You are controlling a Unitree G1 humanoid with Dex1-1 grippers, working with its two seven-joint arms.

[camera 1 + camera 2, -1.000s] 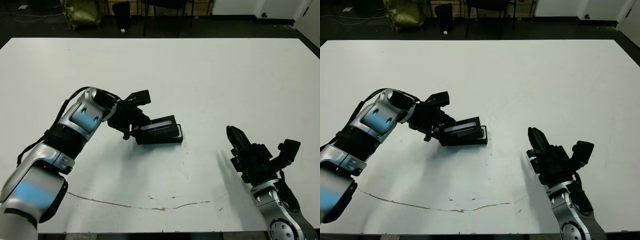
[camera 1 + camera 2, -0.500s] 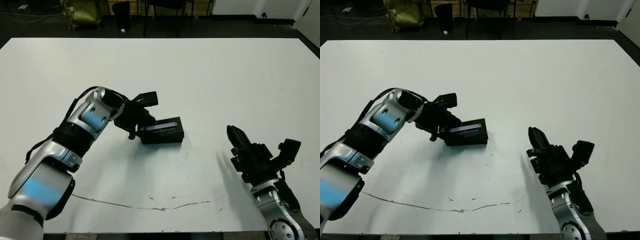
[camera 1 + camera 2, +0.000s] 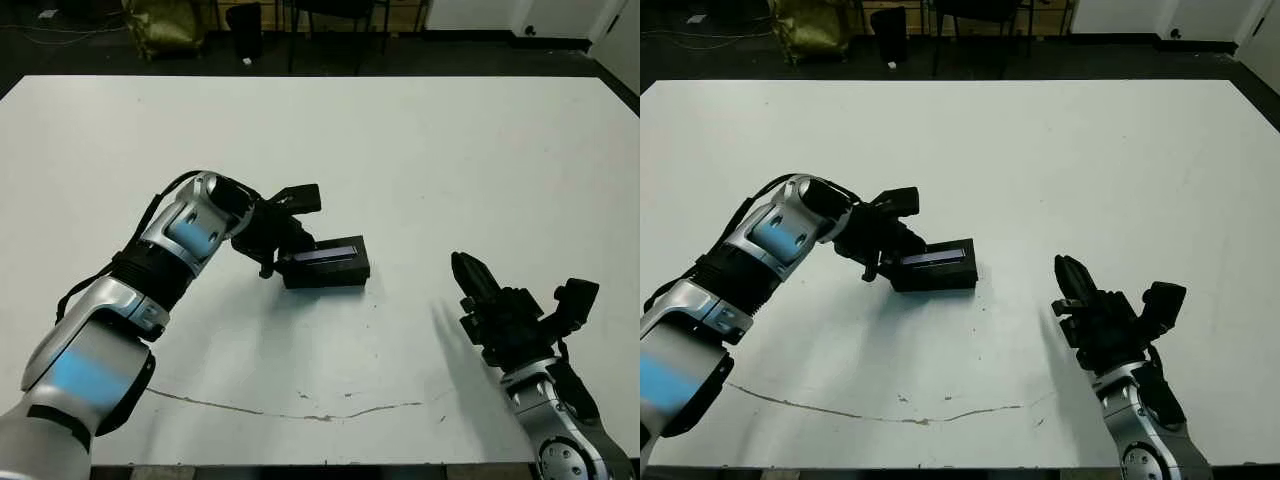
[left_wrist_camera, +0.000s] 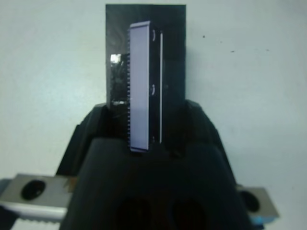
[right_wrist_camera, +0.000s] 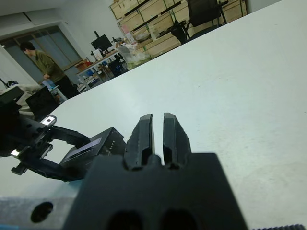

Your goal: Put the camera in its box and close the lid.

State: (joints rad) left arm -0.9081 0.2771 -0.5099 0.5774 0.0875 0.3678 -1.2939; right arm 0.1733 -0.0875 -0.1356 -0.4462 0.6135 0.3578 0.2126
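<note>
The black box [image 3: 330, 273] lies left of the table's middle. My left gripper [image 3: 282, 256] is shut on the near end of the lid [image 3: 322, 252]. The lid rests low over the box with its pale lavender stripe [image 4: 139, 86] showing. In the left wrist view the lid stands between my two fingers [image 4: 91, 127], with the box [image 4: 172, 28] beneath it. The camera [image 4: 115, 59] is hidden by the lid. My right gripper [image 3: 463, 270] is shut and holds nothing, hovering near the front right, well apart from the box.
A thin dark scratch [image 3: 300, 412] runs along the table near its front edge. Beyond the far edge are chairs and a yellow-green bag [image 3: 160, 25]. In the right wrist view a person [image 5: 43, 64] stands among shelves far off.
The lid has slid across to lie more fully over the box. My left gripper and the box have shifted slightly right. The right arm has not moved.
</note>
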